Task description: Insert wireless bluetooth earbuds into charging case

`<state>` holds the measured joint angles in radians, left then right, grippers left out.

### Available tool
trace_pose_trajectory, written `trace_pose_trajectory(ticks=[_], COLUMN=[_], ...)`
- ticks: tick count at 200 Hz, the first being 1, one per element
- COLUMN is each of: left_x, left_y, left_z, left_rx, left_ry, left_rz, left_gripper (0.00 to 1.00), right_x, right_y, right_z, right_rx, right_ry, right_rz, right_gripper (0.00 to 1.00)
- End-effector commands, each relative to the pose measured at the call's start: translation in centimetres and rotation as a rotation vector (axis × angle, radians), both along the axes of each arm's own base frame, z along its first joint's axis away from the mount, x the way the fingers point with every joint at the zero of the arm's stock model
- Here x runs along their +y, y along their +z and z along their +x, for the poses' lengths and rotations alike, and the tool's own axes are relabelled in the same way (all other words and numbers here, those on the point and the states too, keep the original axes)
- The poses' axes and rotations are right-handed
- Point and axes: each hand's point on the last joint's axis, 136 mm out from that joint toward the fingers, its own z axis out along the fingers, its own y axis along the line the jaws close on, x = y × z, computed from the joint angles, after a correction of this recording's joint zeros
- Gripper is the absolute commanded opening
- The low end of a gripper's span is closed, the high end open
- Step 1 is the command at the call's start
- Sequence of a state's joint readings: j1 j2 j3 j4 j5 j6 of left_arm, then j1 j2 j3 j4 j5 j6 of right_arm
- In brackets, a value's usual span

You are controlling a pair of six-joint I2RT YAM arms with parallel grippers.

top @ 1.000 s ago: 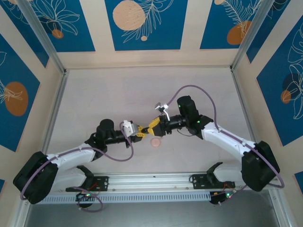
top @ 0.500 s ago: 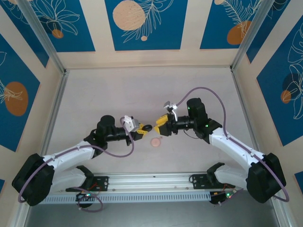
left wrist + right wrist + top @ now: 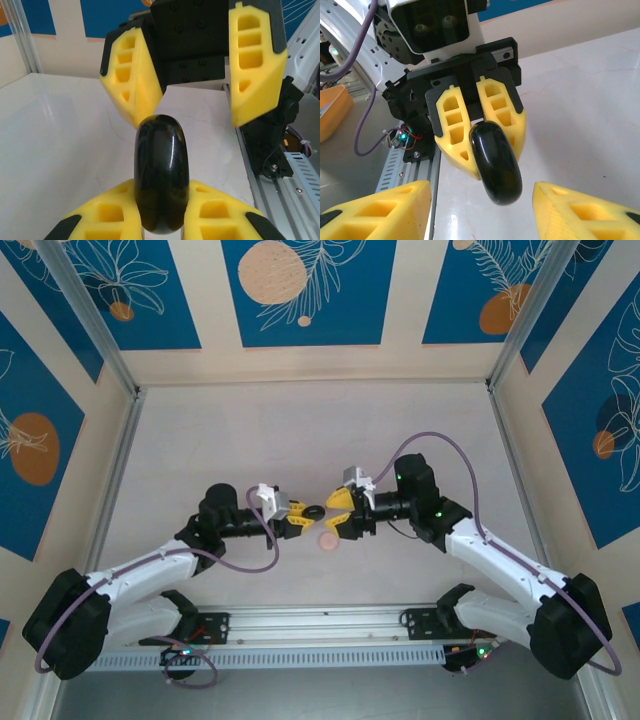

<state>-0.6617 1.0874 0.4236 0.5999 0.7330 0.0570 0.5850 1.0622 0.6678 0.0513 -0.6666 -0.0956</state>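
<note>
Left gripper [image 3: 160, 202], black case [image 3: 161, 165]; overhead — pink case [image 3: 328, 539]

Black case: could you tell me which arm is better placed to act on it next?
Right, probably. The left gripper is shut on the black case and so occupied; the right gripper faces it with jaws open and empty, free to close.

Pale, faintly pinkish table [image 3: 250, 440], smooth and plain from above. Seen close from the left wrist [image 3: 60, 115] and the right wrist [image 3: 600, 100], glossy, with thin grey veining like marble. Edged at the near side by 1 aluminium rail [image 3: 320, 620] running left to right. Carries 1 pale pink disc [image 3: 328, 539], small and round, lying flat near the middle, a little toward the near edge, well apart from the rail.
</note>
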Motion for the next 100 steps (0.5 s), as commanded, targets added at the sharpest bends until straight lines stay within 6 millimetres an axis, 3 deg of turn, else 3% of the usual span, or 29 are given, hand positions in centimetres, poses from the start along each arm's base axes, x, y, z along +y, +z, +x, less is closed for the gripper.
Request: trace_pose_trajectory(ticks=[1,46,81,100], left_x=[-0.2,-0.2,-0.1,-0.1], left_y=[1.6,1.7,1.8,1.9], left_z=[-0.9,-0.9,-1.0,-1.0], left_rx=[-0.030,-0.029,-0.033,-0.032], left_ry=[-0.048,-0.050,-0.048,-0.042], left_rz=[-0.052,-0.056,-0.060,-0.060], left_gripper=[0.12,0.12,0.12,0.13], right_x=[0.9,1.9,2.0,2.0], right_y=[1.1,1.5,1.6,1.5], right_z=[-0.1,-0.1,0.0,0.0], right_rx=[-0.058,-0.067,-0.064,-0.055], right_ry=[0.053,0.096,0.108,0.111], right_rz=[0.013,0.023,0.023,0.014], right_gripper=[0.55,0.45,0.21,0.14])
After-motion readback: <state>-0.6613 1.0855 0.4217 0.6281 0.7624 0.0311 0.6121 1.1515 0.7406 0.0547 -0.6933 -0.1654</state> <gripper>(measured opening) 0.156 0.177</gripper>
